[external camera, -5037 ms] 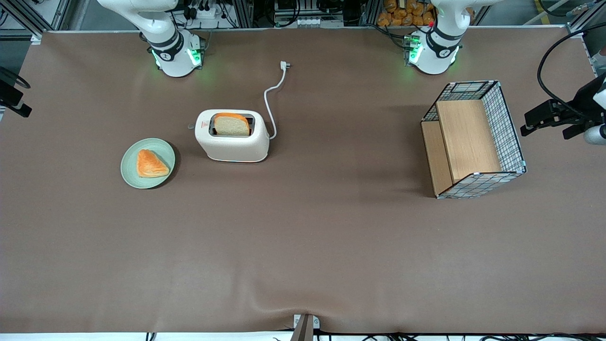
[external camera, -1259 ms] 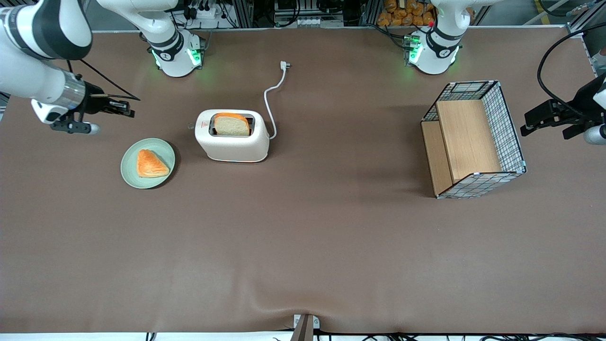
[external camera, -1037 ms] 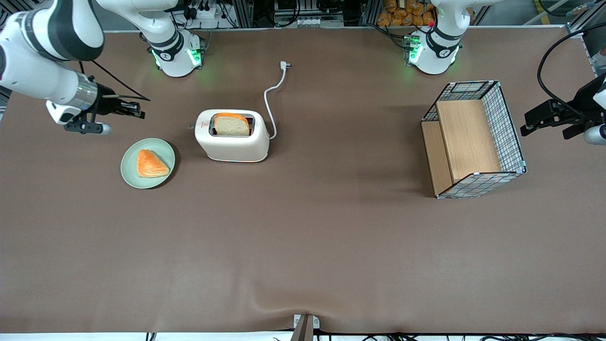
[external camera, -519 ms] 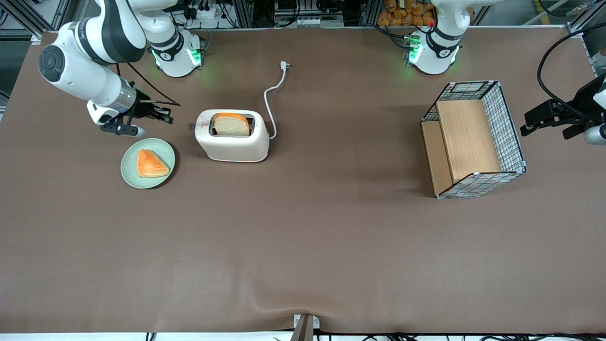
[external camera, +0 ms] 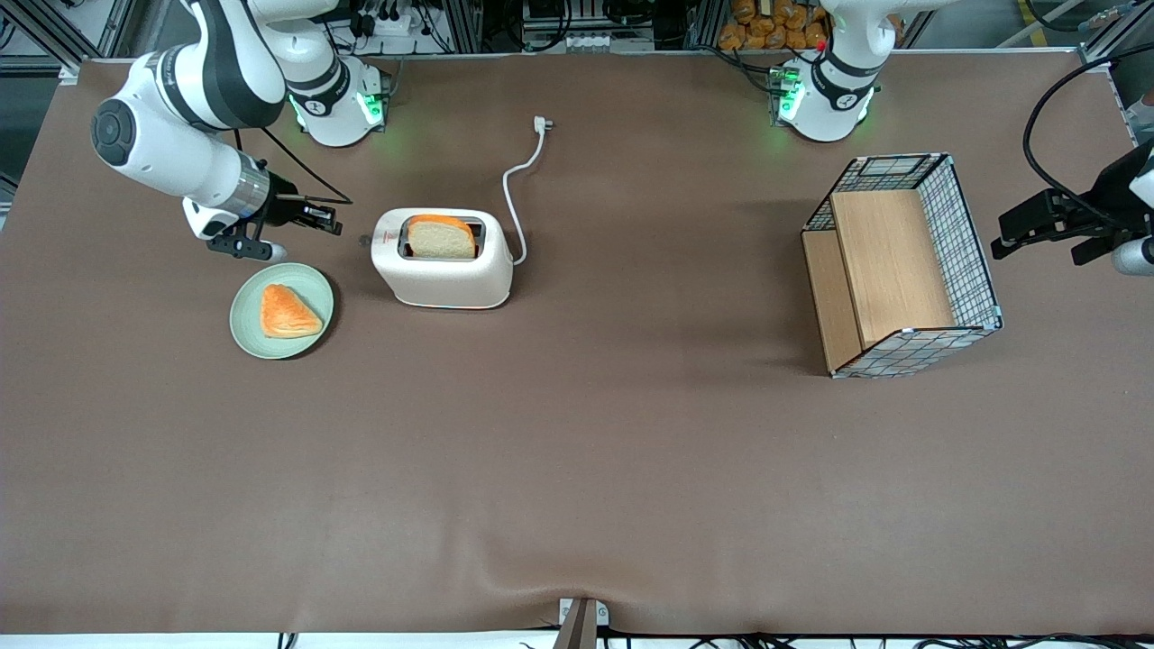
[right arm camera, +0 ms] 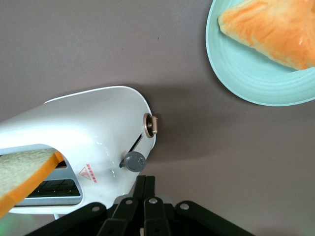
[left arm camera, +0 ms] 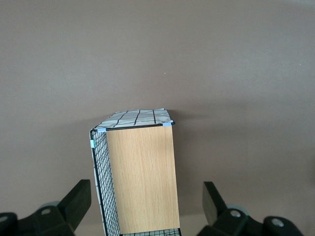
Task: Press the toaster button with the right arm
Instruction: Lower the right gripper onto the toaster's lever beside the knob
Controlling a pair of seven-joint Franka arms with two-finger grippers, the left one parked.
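Note:
The cream-white toaster (external camera: 442, 261) stands on the brown table with a slice of bread (external camera: 441, 238) upright in its slot. On its narrow end with the red mark, the toaster button (right arm camera: 133, 161) is a small grey knob on a slit, also visible as a small tab (external camera: 363, 241) in the front view. A tan round dial (right arm camera: 150, 124) sits beside it. The right arm (external camera: 180, 135) reaches down toward that end. Its gripper (external camera: 330, 219) is shut, fingers pressed together and holding nothing. The gripper (right arm camera: 145, 180) tips hang just short of the button, slightly above it.
A pale green plate (external camera: 249, 311) with an orange pastry (external camera: 287, 311) lies beside the toaster's button end, nearer the front camera than the gripper. The toaster's white cord (external camera: 514, 194) trails toward the arm bases. A wire basket with wooden panels (external camera: 902, 266) stands toward the parked arm's end.
The right arm has come in from the table's edge and moved steadily toward the toaster's button end; its shut gripper now hangs close to the button. The toaster, bread and plate have not moved.

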